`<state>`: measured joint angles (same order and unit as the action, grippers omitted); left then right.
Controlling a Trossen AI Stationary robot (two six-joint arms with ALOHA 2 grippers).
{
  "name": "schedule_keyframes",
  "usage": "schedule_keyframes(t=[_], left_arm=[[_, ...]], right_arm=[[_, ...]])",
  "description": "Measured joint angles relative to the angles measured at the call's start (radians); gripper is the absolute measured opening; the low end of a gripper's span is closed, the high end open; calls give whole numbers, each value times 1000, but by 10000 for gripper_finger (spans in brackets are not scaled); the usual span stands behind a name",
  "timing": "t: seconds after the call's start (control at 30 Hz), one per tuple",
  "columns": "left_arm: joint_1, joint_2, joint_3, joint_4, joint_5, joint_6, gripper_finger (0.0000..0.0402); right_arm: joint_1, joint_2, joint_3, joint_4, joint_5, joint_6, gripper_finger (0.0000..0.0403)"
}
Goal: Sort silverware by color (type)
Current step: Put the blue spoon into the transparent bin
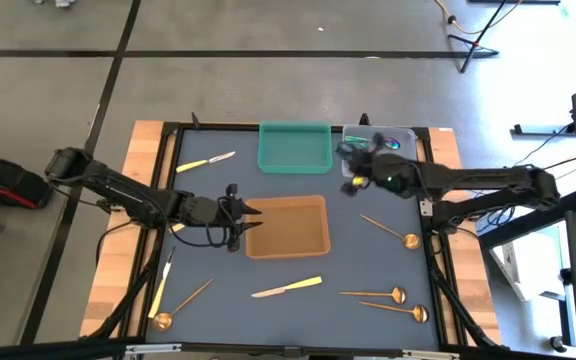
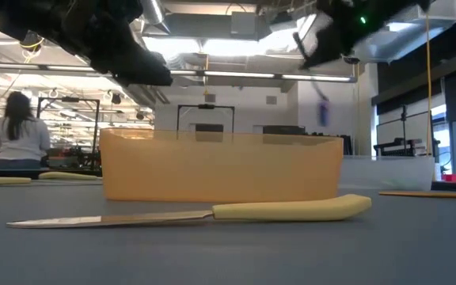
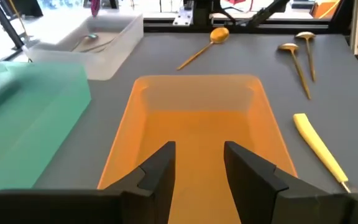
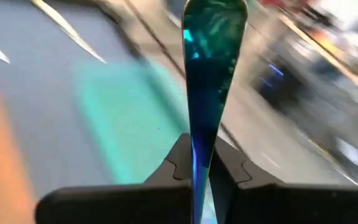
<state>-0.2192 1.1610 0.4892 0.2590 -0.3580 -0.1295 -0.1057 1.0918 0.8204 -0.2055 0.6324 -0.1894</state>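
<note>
Overhead, at about nine o'clock on the dark surface point(image 1: 298, 265), the left claw point(image 1: 251, 222) hovers at the left rim of the orange tray point(image 1: 288, 226), its two dark fingers point(image 3: 160, 168) partly open with nothing between them; its wrist view looks down into the tray's bare floor. Near eight o'clock, at the lower left, lie a pale yellow-cream piece point(image 1: 161, 283) and a gold-copper spoon point(image 1: 180, 306) just beside it. Towards ten o'clock a cream-handled knife point(image 1: 205, 162) rests well apart from the trays. At twelve o'clock stands the green tray point(image 1: 295, 148), just above the orange one. At six o'clock, below the orange tray, lies another cream-handled knife point(image 1: 286, 288), which the low view shows flat in front of the tray's wall.

Rightwards, at about one o'clock, the right claw point(image 1: 356, 165) hangs beside the clear tray point(image 1: 408, 134), pinched tight on an iridescent purple-teal piece point(image 4: 211, 81) that stands up between its fingers in the wrist view; which kind of utensil it is cannot be told. An iridescent spoon point(image 3: 89, 40) lies inside the clear tray. Between three and five o'clock three gold-copper spoons lie apart from each other: one point(image 1: 390, 231) near the orange tray, two more point(image 1: 372, 294) point(image 1: 396, 308) lower down.
</note>
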Motion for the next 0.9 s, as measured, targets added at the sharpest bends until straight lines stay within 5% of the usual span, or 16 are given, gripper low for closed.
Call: schedule_keyframes(t=[0.2,0.7,0.9], left_arm=[[0,0,0,4,0,0,132],[0,0,0,3,6,0,132],[0,0,0,3,9,0,132]], right_arm=[[-190,-42,-7,-267,57,32,10],[-526,47,-149,-233,-77,47,20],[-549,67,-150,-229,-116,88,81]])
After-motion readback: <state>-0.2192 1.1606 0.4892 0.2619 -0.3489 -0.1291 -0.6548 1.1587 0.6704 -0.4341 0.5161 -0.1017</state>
